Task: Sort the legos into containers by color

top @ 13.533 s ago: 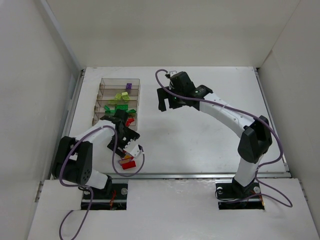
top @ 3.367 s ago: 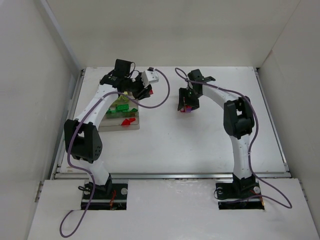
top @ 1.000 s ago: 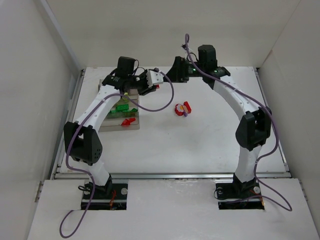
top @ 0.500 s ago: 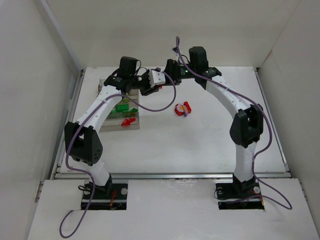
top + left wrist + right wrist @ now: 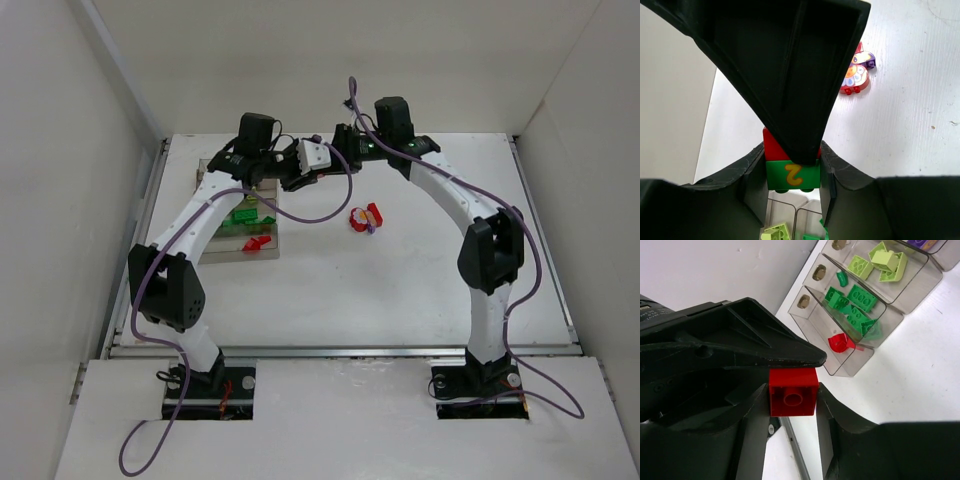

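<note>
Sorting mostly done: lime bricks [image 5: 875, 262], green bricks [image 5: 855, 302] and one red piece [image 5: 840, 342] lie in clear brownish plastic compartment tray [image 5: 855, 366]. Left gripper [image 5: 791, 167] clenches red-and-green stacked plastic brick [image 5: 792, 176] above tray's far right corner; right gripper [image 5: 792, 405] clamps its red half. Red-white-purple flower piece [image 5: 366, 217] lies unsorted right of tray.

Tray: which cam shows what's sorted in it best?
Right wrist: the tray lies open, with lime bricks, green bricks and a red piece in separate compartments. Top external has the left arm across it; left wrist catches only a corner.
</note>
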Robot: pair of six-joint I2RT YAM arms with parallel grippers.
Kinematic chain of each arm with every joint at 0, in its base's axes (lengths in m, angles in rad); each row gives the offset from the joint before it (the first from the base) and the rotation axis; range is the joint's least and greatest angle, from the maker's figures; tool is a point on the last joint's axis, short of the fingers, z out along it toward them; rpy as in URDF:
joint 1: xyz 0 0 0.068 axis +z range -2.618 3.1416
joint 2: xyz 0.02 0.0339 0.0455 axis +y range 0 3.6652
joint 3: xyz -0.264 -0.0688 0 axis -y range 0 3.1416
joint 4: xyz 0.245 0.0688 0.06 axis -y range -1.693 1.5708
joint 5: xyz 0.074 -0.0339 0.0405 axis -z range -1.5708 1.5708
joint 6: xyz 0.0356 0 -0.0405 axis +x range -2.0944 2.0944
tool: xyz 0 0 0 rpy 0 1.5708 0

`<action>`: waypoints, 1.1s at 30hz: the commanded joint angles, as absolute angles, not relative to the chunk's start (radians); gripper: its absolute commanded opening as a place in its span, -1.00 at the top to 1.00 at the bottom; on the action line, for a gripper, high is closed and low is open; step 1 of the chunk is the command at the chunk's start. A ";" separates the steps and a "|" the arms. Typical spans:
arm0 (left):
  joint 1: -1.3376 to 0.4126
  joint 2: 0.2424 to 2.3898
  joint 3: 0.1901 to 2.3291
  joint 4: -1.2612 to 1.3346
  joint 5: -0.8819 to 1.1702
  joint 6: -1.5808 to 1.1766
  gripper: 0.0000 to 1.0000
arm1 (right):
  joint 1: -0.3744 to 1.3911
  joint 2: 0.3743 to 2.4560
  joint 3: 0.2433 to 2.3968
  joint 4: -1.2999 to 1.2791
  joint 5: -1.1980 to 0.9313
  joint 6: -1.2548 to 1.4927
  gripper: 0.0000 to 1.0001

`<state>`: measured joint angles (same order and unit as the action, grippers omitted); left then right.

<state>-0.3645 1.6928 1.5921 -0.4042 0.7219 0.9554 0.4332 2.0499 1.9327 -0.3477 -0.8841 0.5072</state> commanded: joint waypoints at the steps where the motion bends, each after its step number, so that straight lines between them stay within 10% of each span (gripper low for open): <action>1: -0.367 1.623 1.603 -0.387 0.750 0.939 1.00 | 0.436 2.014 1.915 -0.302 -0.887 0.472 0.94; 33: 0.044 1.543 1.023 -0.111 0.543 1.008 1.00 | 0.354 1.959 1.747 -0.393 -0.778 0.419 1.00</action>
